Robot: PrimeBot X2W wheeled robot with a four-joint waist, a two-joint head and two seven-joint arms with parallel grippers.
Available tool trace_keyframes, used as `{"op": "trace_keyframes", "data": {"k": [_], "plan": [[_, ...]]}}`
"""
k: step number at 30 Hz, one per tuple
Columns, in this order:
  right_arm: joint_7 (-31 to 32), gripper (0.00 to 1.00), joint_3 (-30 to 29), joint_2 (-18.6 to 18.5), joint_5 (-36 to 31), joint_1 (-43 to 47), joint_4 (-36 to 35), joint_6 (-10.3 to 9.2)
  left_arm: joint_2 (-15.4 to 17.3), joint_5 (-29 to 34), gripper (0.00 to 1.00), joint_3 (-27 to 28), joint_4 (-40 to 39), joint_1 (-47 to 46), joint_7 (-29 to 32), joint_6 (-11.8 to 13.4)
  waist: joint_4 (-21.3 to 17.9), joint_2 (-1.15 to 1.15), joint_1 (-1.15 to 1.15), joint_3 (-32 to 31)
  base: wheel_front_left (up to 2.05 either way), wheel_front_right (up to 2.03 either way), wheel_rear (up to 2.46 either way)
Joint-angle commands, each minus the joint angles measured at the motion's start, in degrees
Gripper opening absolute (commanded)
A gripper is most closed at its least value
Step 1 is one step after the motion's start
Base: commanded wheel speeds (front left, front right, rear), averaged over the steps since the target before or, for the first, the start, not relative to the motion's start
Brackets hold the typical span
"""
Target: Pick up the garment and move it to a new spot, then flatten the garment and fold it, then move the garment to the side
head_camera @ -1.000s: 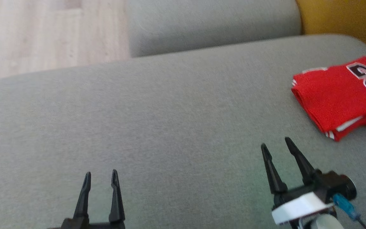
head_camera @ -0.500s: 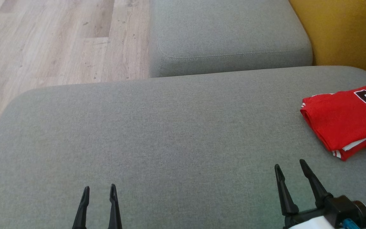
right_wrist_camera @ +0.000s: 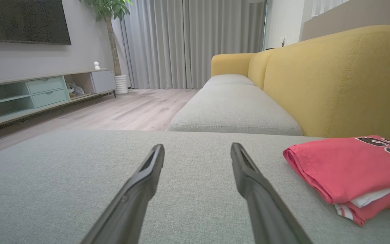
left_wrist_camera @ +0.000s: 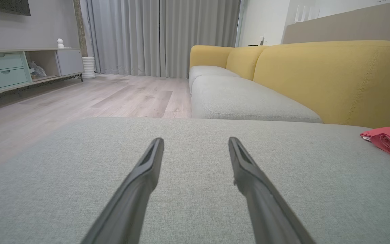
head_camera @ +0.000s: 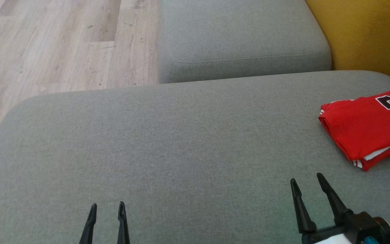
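Observation:
The garment point(head_camera: 367, 125) is a red jersey with black-and-white numbers, folded into a small stack at the right edge of the grey cushion point(head_camera: 168, 145). It also appears as a garment point(right_wrist_camera: 354, 169) at the right of the right wrist view and a garment point(left_wrist_camera: 389, 140) at the far right of the left wrist view. My right gripper point(head_camera: 306, 181) stands open over the cushion, a short way in front and left of the jersey, empty. My left gripper point(head_camera: 107, 207) is open at the lower left, empty, far from the jersey.
A second grey seat cushion point(head_camera: 242, 37) lies beyond the first. A yellow sofa back point(head_camera: 367, 37) rises at the right. Wooden floor point(head_camera: 56, 44) is off the cushion's far left edge. A TV cabinet point(right_wrist_camera: 36, 95) stands across the room.
The head camera tilted up, so the whole picture shifted down and sharpened. Both grippers sit lower in the picture, still open. The jersey lies as before.

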Motion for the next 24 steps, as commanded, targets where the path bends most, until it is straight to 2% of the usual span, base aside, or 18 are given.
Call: {"op": "trace_keyframes", "data": {"k": [1, 10, 11, 14, 24], "plan": [[-0.6, 1.0, 1.2, -0.3, 0.5, -1.7, -2.0, -0.04, -0.3, 0.8, 1.0, 1.7, -1.7, -2.1, -0.3, -0.3, 0.1, 0.0, 0.0, 0.0, 0.0, 0.0, 0.0], [-0.6, 1.0, -0.1, -0.3, 2.3, -1.5, -1.7, -0.04, -0.3, 1.2, 1.0, 1.9, -1.8, -2.1, -0.3, 0.3, 0.3, 0.0, 0.0, 0.1, 0.0, 0.0, 0.0], [0.0, 0.0, -1.1, 0.0, 2.1, 0.0, 0.2, 0.0, 0.0, 0.8, 0.0, 0.1, 0.2, 0.0, 0.0, 0.0, 0.3, 0.0, 0.0, 0.1, 0.0, 0.0, 0.0], [0.1, 0.0, -0.9, 0.0, 2.5, 0.2, 2.3, 0.0, 0.0, 0.4, 0.0, -0.1, 2.2, 0.2, 0.0, 0.0, 0.3, 0.0, 0.0, 0.2, 0.0, 0.0, 0.0], [1.2, 0.0, -1.2, -0.5, 9.5, -1.1, 2.8, 0.0, 0.4, -6.2, 0.0, 0.8, 2.5, -1.3, 1.1, -0.8, 0.2, 0.0, 0.0, 0.6, 0.0, 0.0, 0.0]]}}
